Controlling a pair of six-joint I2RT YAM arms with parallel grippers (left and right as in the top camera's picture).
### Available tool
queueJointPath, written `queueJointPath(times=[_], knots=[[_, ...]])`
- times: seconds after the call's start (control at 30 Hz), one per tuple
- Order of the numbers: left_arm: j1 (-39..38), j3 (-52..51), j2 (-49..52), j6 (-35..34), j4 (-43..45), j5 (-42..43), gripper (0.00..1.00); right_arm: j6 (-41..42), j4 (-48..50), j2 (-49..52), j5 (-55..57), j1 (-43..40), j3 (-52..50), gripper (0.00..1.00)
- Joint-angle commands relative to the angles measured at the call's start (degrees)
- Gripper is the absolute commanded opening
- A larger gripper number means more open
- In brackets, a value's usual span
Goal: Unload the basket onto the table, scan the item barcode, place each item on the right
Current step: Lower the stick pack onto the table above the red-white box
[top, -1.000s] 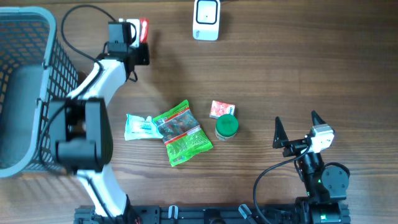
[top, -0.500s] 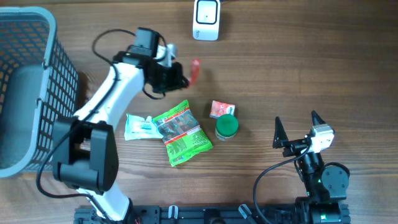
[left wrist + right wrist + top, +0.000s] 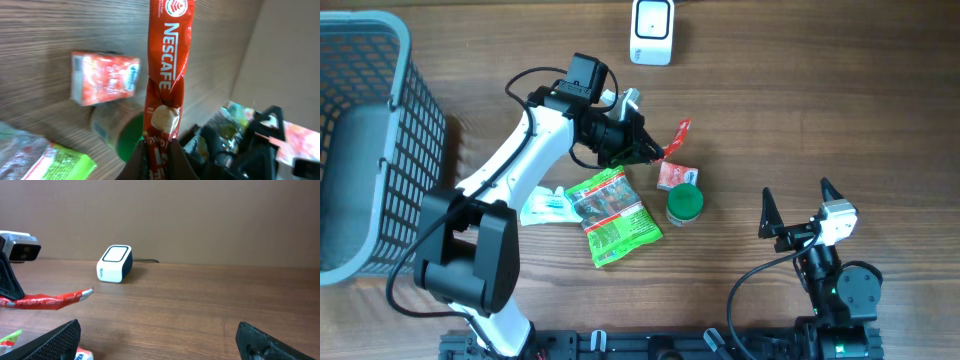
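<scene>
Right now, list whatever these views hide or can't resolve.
- Barcode on the sachet: in no view; left wrist shows the logo side, overhead is too small.
- Lower end of the sachet: left wrist, covered by the left gripper.
- The jar: left wrist, partly behind the sachet.
- The basket: overhead, cut by the left edge.
- Fingers of the right gripper: right wrist, cut by the bottom edge.

A dark wood-grain table (image 3: 840,110) fills the overhead view. Behind its far edge stands a plain brown wall (image 3: 210,215) (matte, evenly lit), meeting the table in a straight line.
</scene>
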Motion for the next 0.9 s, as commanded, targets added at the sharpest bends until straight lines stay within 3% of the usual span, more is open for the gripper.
queueJointPath(times=[0.0, 0.1, 0.27, 0.3, 0.33, 0.37, 0.4, 0.47, 0.5, 0.6, 0.67, 0.73, 0.87], knots=[[-2.4, -0.35, 0.52, -0.98, -0.59, -18.23, 0.04, 0.72, 0.22, -0.09, -0.72, 0.28, -0.07, 1.0], [-6.25, -0.39, 0.83, -0.98, -0.57, -30.75, 0.04, 0.72, 0.22, -0.09, -0.72, 0.28, -0.07, 1.0], [-13.4, -0.39, 3.15, -1.01, 3.52, -41.77, 0.04, 0.72, 0.22, -0.09, -0.72, 0.28, -0.07, 1.0], [-14.58, -0.39, 3.61, -1.03, 4.59, -43.34, 0.1, 0.72, 0.22, -0.09, -0.72, 0.28, -0.07, 1.0], [-15.54, -0.39, 4.35, -1.01, 5.64, -44.3, 0.27, 0.72, 0.22, -0.09, -0.72, 0.28, -0.07, 1.0], [-16.68, -0.39, 5.27, -0.98, 6.62, -45.53, 0.52, 0.72, 0.22, -0.09, -0.72, 0.28, -0.07, 1.0], [-17.25, -0.39, 5.75, -0.98, 6.82, -46.66, 0.71, 0.72, 0.22, -0.09, -0.72, 0.28, -0.07, 1.0], [-17.75, -0.39, 6.21, -0.98, 6.71, -49.46, 0.85, 0.72, 0.22, -0.09, -0.72, 0.28, -0.07, 1.0], [-17.81, -0.39, 6.21, -1.01, 6.49, -51.25, 0.86, 0.72, 0.22, -0.09, -0.72, 0.28, -0.07, 1.0], [-16.94, -0.37, 5.86, -1.27, 5.92, -56.76, 0.61, 0.72, 0.22, -0.09, -0.72, 0.28, -0.07, 1.0], [-15.74, -0.37, 5.86, -2.73, 5.68, -58.12, 0.27, 0.72, 0.22, -0.09, -0.72, 0.28, -0.07, 1.0], [-13.81, -0.37, 5.86, -2.75, 5.42, -56.92, 0.04, 0.72, 0.22, -0.09, -0.72, 0.28, -0.07, 1.0], [-11.47, -0.37, 5.88, -2.75, 5.05, -55.82, 0.04, 0.72, 0.22, -0.09, -0.72, 0.28, -0.07, 1.0]])
